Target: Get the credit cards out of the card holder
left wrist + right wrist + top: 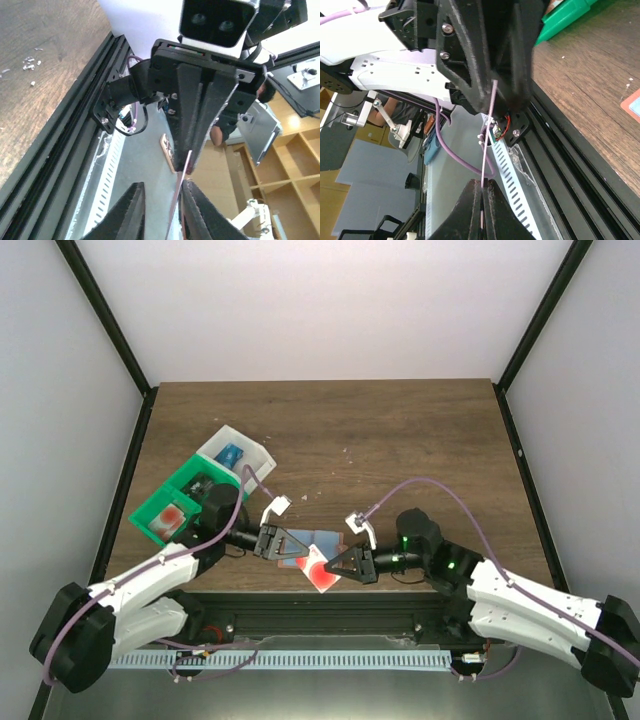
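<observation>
At the table's point(400, 440) near edge, right gripper point(482, 192) pinches the red credit card point(322, 578); left gripper point(161, 202), jaws slightly apart, straddles it, likely for handover.

credit card point(490, 125): between left hand point(296, 548), right hand point(333, 567) | card holder point(322, 538): below | green tray point(147, 520): left

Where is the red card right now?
Top view: the red card is centre, at the near edge of the table, pinched in the right gripper, beside the card holder.
</observation>
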You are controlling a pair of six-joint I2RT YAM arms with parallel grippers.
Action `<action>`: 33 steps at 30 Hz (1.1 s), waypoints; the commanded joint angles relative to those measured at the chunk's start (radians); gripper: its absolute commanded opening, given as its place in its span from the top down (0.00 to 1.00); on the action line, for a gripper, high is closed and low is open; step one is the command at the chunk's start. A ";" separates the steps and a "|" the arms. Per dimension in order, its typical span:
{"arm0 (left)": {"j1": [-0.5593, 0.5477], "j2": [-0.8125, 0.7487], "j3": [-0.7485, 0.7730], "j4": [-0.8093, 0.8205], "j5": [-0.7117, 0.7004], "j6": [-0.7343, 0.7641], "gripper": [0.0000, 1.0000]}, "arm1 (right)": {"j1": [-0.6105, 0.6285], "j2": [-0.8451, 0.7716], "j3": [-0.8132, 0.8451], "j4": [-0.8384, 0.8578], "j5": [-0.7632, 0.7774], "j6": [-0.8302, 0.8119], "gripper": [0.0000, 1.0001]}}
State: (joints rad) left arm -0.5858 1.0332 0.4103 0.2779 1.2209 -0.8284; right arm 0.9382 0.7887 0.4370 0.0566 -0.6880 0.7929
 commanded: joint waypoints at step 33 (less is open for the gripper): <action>0.165 -0.184 0.271 -0.531 -1.056 0.025 1.00 | -0.004 -0.288 -0.076 -0.139 0.478 0.098 0.00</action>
State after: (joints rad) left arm -0.4259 0.9031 0.6750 -0.1677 0.4294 -0.7650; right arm 0.9371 0.5064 0.3305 -0.0467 -0.2516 0.9371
